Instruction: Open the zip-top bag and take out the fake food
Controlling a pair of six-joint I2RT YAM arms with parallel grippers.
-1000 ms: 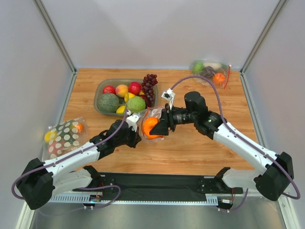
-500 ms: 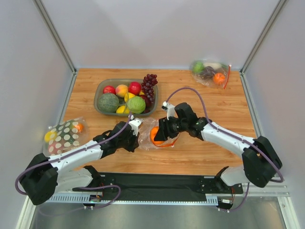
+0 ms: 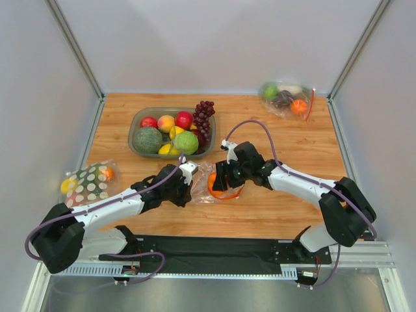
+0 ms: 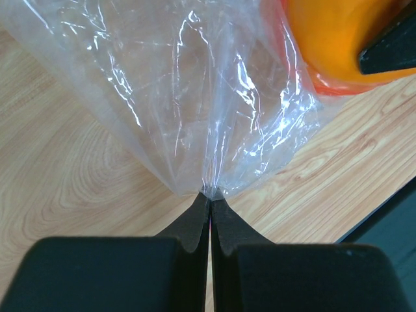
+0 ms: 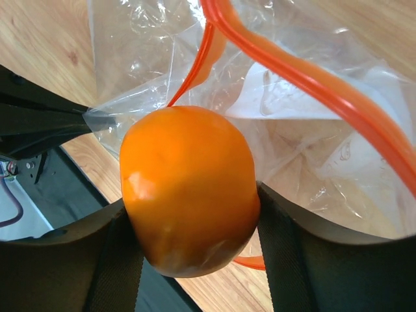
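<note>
A clear zip-top bag (image 3: 200, 187) with an orange-red zip strip (image 5: 305, 78) lies on the wooden table in the middle. My left gripper (image 3: 190, 187) is shut on the bag's crinkled corner (image 4: 210, 190). My right gripper (image 3: 215, 182) is opening around the small orange (image 5: 188, 188) at the bag's open mouth, where the strip loops around the fruit. The orange also shows at the top right of the left wrist view (image 4: 331, 39). A light green round fruit (image 3: 186, 142) and a dark purple grape bunch (image 3: 204, 118) lie at the bowl.
A grey bowl (image 3: 138, 120) at the back left holds red apples, lemons and a dark green squash (image 3: 147, 140). A second clear bag with fruit (image 3: 286, 99) lies at the back right. A white polka-dot bag (image 3: 88, 183) lies at the left edge.
My right gripper has come down and toward the near side with the orange. The bag has dropped onto the table with it. My left gripper has kept its hold and shifted slightly.
</note>
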